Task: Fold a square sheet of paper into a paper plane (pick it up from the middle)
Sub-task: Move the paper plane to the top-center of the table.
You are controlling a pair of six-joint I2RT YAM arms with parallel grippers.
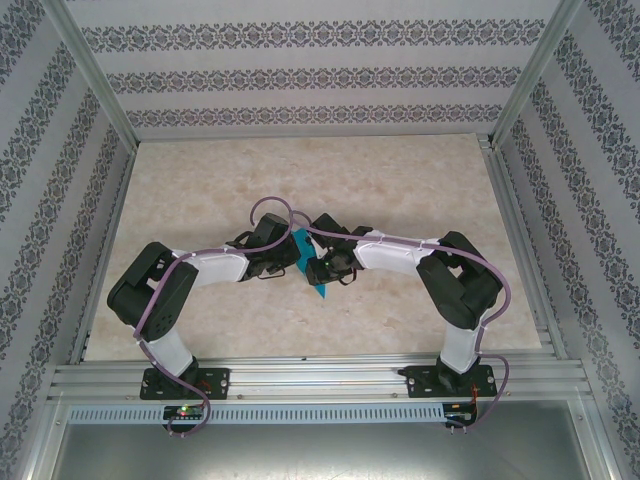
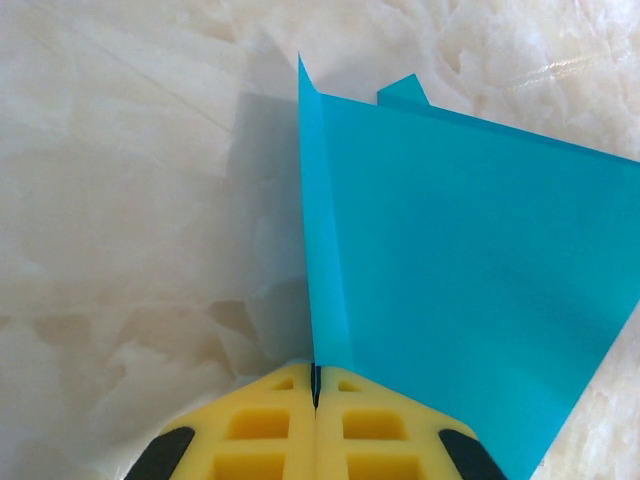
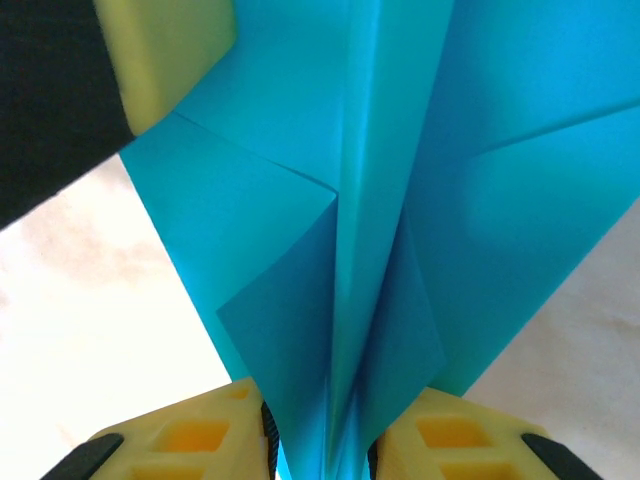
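Observation:
The teal-blue sheet of paper is folded into a pointed paper plane [image 1: 306, 262] and hangs above the table between both arms. My left gripper [image 2: 316, 385] is shut on a thin upright crease of the plane [image 2: 470, 280], whose wing spreads to the right. My right gripper [image 3: 320, 452] is part open around the plane's layered keel [image 3: 350, 200]; its yellow pads stand a little apart with the folded flaps touching both. A yellow pad of the left gripper [image 3: 170, 50] shows at the upper left of the right wrist view. From above, the left gripper [image 1: 290, 258] and right gripper [image 1: 318, 268] meet mid-table.
The marble-patterned tabletop [image 1: 300, 180] lies beneath, walled by patterned panels and an aluminium frame [image 1: 310, 375] along the near edge. Purple cables [image 1: 270, 210] loop over both wrists.

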